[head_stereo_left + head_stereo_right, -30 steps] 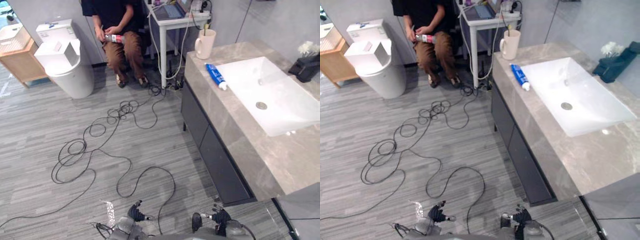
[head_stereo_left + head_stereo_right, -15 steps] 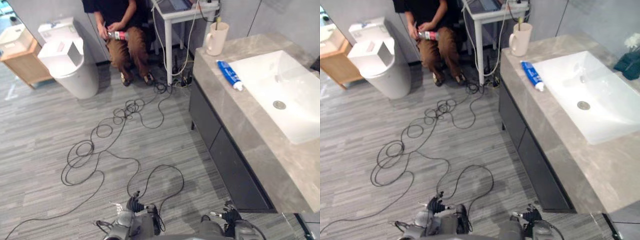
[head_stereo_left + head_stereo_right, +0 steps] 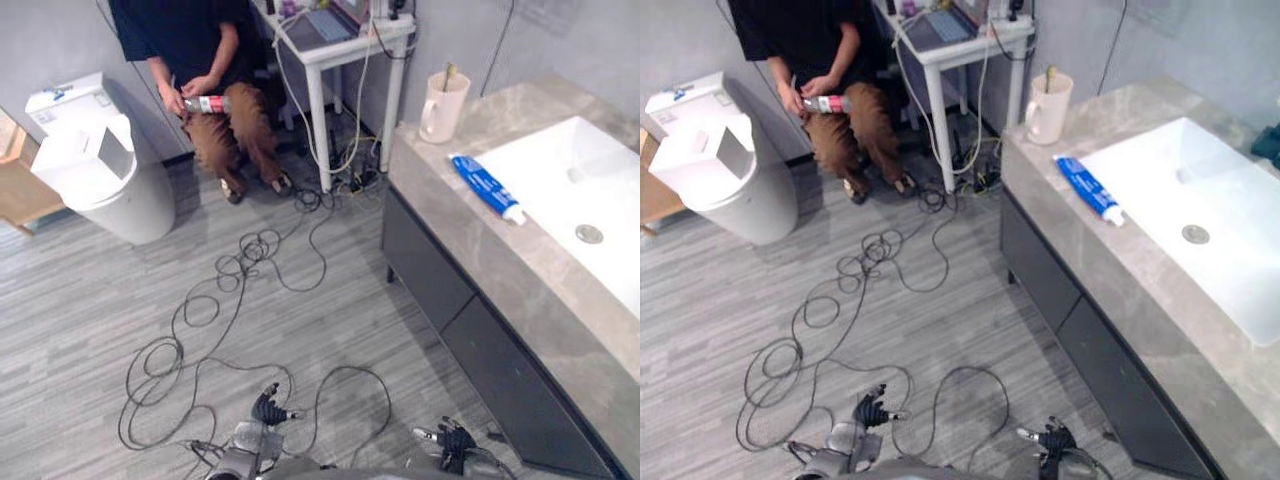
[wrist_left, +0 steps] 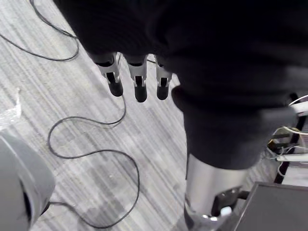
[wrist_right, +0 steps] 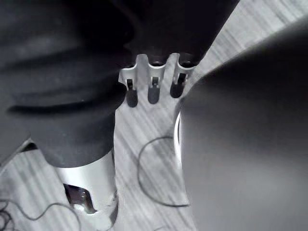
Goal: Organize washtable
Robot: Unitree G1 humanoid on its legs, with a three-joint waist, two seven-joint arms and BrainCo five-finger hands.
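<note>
**Both hands empty, low over floor; washtable items untouched**

Left hand (image 3: pixel 265 411) hung low at the view's bottom edge, over grey plank floor (image 3: pixel 90 300). In its wrist view the fingers (image 4: pixel 140 85) pointed down, loose and nearly straight, w/ nothing between them and the thumb. Right hand (image 3: pixel 455 440) was likewise low, near the foot of the dark cabinet fronts (image 3: pixel 450 310). Its fingers (image 5: pixel 153 91) were relaxed and slightly apart, also holding nothing.

Washtable (image 3: pixel 530 275) stood to the robot's right, well apart from both hands: grey stone top w/ a white sink (image 3: pixel 570 185) set in it. Blue toothpaste tube (image 3: pixel 483 185) lay flat on the stone strip btw the counter's front edge and the sink, white cap end toward the robot, just beside the basin rim. Cream mug (image 3: pixel 442 95) stood upright at the far corner of the counter, something thin standing in it; can't tell what.

Beyond the counter: white table (image 3: pixel 335 60) w/ a laptop (image 3: pixel 325 25) on top. A person (image 3: pixel 200 60) sat beside it, holding a small bottle (image 3: pixel 205 103) in both hands. White toilet (image 3: pixel 95 170) at far left, lid down.
</note>
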